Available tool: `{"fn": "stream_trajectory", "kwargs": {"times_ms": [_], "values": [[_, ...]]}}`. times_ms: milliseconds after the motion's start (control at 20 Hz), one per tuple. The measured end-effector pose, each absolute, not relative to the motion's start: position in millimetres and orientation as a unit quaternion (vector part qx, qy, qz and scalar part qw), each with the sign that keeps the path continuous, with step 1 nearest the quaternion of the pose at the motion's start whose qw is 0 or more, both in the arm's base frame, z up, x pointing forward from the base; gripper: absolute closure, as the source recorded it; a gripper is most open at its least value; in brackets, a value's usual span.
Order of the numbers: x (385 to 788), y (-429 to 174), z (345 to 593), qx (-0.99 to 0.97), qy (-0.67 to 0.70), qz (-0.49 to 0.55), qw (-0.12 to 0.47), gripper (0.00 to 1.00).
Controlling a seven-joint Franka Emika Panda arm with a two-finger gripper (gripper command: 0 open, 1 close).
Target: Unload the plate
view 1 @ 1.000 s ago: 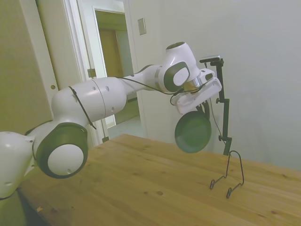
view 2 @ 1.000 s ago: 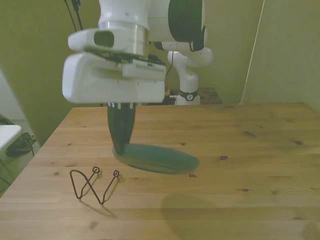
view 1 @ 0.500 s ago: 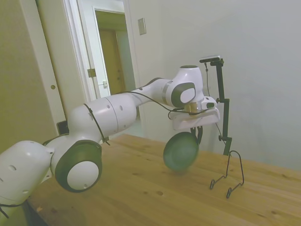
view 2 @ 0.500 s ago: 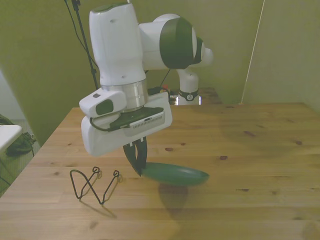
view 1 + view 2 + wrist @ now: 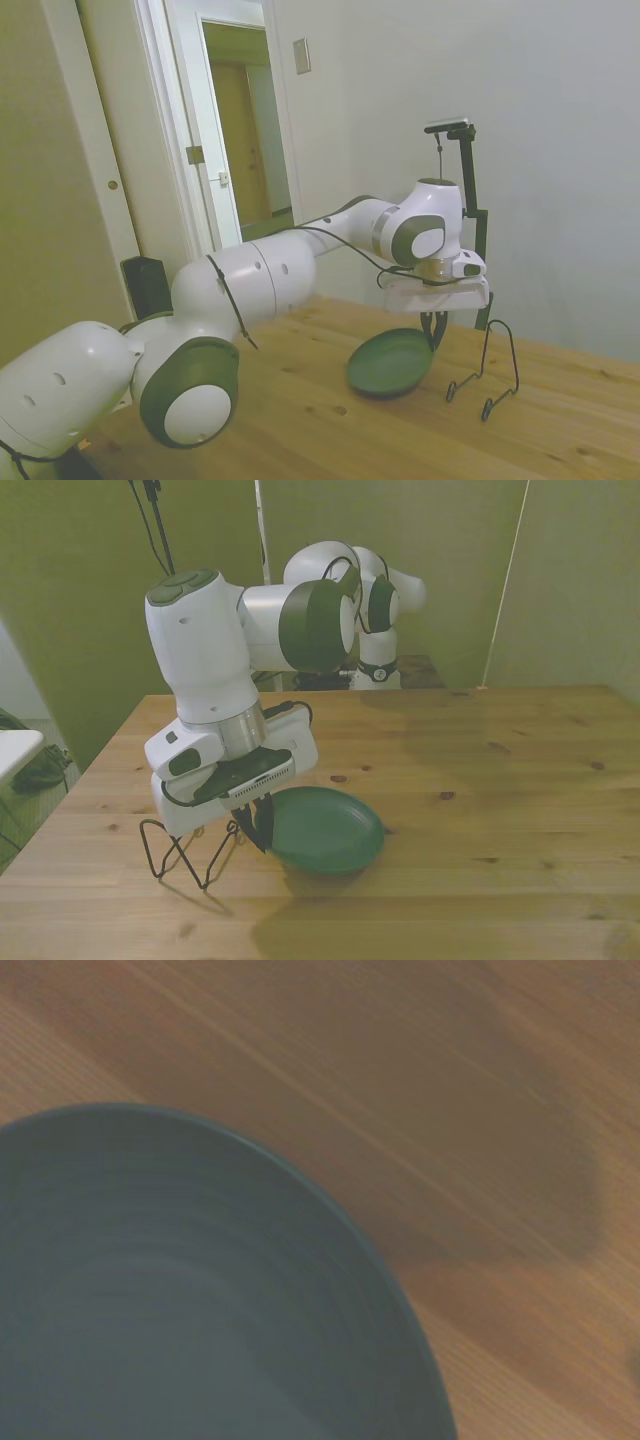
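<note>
Plate (image 5: 325,830), round, dark green, shallow-rimmed, is pinched at its edge by the hand (image 5: 262,835).

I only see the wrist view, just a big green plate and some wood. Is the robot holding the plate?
Observer: Yes. In the front view the gripper has its fingers pinched on the rim of the plate.
Operator: Is it lying flat on the table?
Observer: Not quite. The side view shows it tilted, with the held edge higher and the opposite edge low by the table. I cannot tell whether it touches.
Operator: Is anything else near it?
Observer: A thin black wire stand stands close beside the plate, on the front view's left of it, with nothing in it.
</note>
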State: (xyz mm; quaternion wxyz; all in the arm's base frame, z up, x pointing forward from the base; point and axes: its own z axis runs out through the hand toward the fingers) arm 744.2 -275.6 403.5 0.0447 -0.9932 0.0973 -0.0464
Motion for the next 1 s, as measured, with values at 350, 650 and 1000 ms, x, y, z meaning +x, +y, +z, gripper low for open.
{"fn": "stream_trajectory", "kwargs": {"times_ms": [350,650,1000], "values": [[744.5,-275.3,403.9,-0.993,0.097,-0.048,0.044,0.0],[746.6,-270.4,422.2,-0.993,0.092,-0.067,0.038,0.0],[741.8,-232.8,515.3,-0.99,0.066,-0.121,0.02,0.0]]}}
